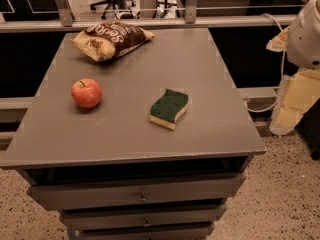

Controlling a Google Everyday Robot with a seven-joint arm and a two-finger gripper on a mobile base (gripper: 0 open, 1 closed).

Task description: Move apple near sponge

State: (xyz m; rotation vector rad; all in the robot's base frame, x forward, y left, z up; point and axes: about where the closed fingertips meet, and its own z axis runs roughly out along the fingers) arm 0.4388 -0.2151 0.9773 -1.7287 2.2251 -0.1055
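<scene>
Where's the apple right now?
In the camera view, the apple lies left on the table, sponge to its right, chip bag behind; the gripper is beyond the right edge.

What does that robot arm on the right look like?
The arm at the right edge has a rounded white shell and a thin pale cable looping beside it. Below it, right of the table, the gripper is boxy, pale-yellow pieces.

Dim, warm overhead light; soft short shadows under apple and sponge; gripper at right edge, brightest.
</scene>
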